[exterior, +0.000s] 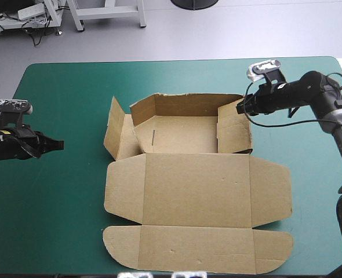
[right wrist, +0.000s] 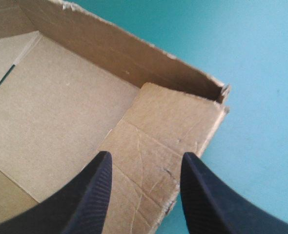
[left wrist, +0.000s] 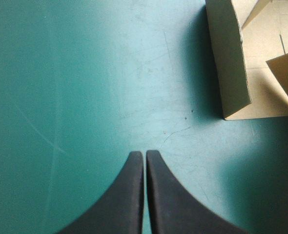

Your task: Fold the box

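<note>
The brown cut-board box (exterior: 185, 134) lies mid-table on the teal-green cover (exterior: 61, 92), its rear wall (exterior: 182, 104) raised and its lid (exterior: 197, 188) flat on its near side. The right gripper (right wrist: 146, 158), black fingers wide apart, hovers over the box's right wall flap (right wrist: 158, 136), which leans inward and is perhaps not fully tucked. The flap wants pressing squarely along its crease. The left gripper (left wrist: 145, 153), fingers pressed together, sits left of the box, facing the splayed left wall (left wrist: 227, 58).

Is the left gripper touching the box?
Apart. The high view shows bare teal-green cover between the left gripper and the box.
</note>
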Action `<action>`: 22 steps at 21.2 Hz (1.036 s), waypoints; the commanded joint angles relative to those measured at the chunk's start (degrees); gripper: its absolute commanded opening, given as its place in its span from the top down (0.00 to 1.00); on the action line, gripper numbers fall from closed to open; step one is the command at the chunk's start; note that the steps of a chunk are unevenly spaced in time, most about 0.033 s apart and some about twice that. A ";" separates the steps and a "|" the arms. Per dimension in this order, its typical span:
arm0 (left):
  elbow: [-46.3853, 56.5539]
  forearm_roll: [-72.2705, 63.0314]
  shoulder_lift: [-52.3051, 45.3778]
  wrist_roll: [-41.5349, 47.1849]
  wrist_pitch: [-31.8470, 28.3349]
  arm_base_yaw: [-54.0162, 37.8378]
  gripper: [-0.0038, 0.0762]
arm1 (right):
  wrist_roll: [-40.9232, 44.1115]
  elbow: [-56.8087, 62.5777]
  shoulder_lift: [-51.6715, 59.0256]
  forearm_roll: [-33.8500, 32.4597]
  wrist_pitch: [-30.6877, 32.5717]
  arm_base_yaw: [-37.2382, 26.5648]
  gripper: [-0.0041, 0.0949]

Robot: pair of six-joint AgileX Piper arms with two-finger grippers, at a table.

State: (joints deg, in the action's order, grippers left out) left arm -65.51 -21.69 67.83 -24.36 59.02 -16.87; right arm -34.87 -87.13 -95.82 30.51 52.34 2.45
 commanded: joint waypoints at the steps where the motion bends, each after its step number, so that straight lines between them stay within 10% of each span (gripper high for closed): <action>1: -1.89 0.39 -1.06 -0.02 -1.81 -0.21 0.95 | 8.23 -12.32 2.45 -6.89 7.71 0.11 0.53; 5: -1.89 0.39 -1.06 -0.02 -1.19 -0.21 0.95 | 13.43 -20.90 2.45 -13.57 19.81 0.11 0.55; 22: -1.89 -0.69 -1.06 -0.47 -0.77 -0.21 0.97 | 19.62 -8.18 -5.76 -3.84 12.65 0.23 0.58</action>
State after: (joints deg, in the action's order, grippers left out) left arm -65.57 -20.39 67.83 -24.94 60.39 -16.87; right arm -14.37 -94.02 -102.42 24.43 66.88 2.51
